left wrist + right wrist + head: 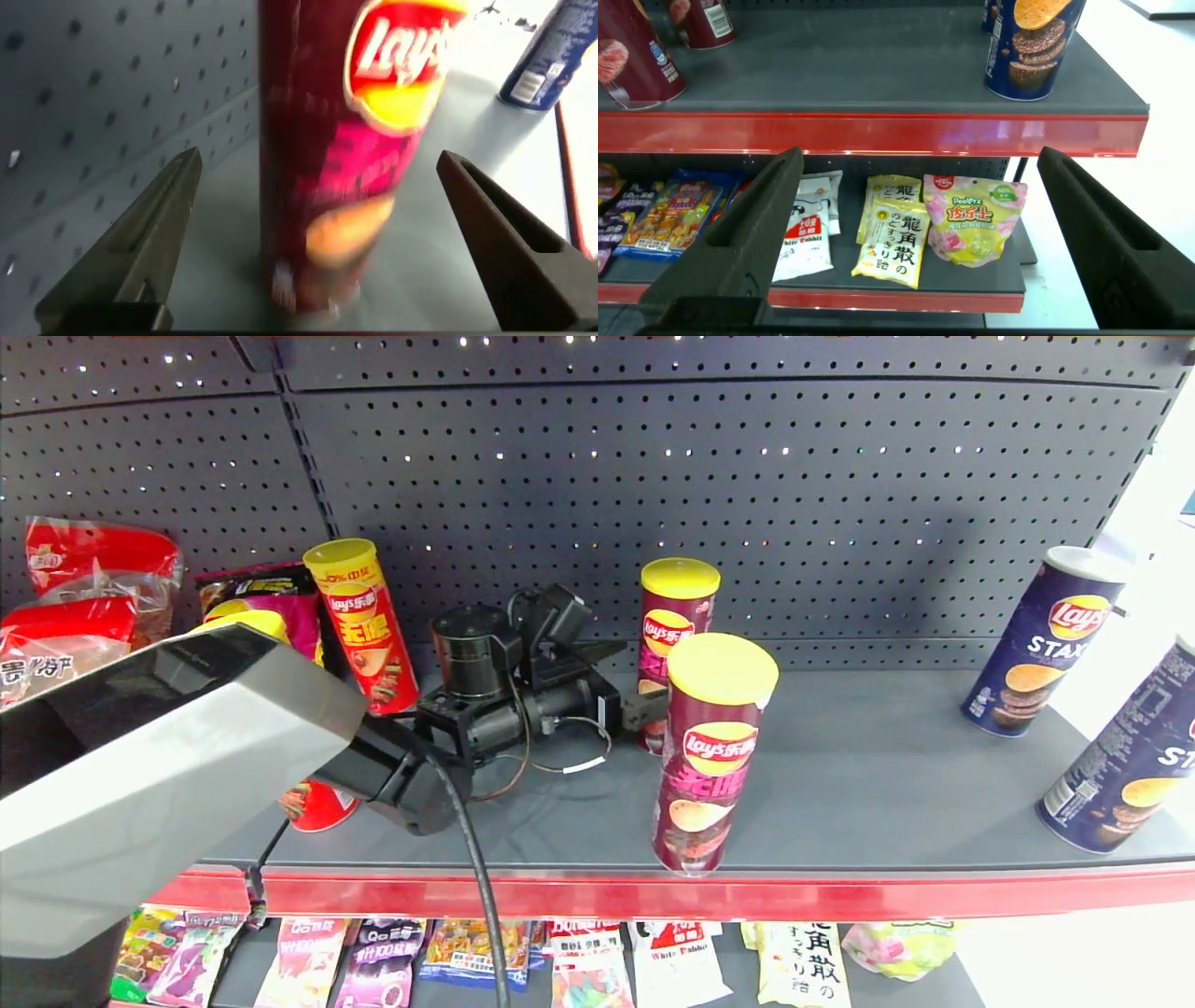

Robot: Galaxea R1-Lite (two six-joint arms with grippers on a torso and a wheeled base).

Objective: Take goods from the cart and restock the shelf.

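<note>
Our left jaws stand spread on either side of the rear maroon can (676,616). It stands upright toward the back of the shelf (887,775), close to the pegboard (747,476), and as far as we can see neither jaw touches it. A second maroon can (711,756) stands nearer the red front edge, just in front and a little to the right.

We judge the step in hand to be leaving the rear can standing and getting the arm out. To do that well, we should hold the jaws wide and draw straight back along the arm's own line, level with the shelf, so neither jaw brushes the can. It is tall and narrow and probably light, so a nudge could tip it into its neighbour. The arm lies close to the red can (359,621), so we should not swing sideways until it is past the shelf edge.

Our right jaws are also spread and hold nothing. They hang in front of the shelf's red edge, above the snack bags (896,233) on the lower shelf.
</note>
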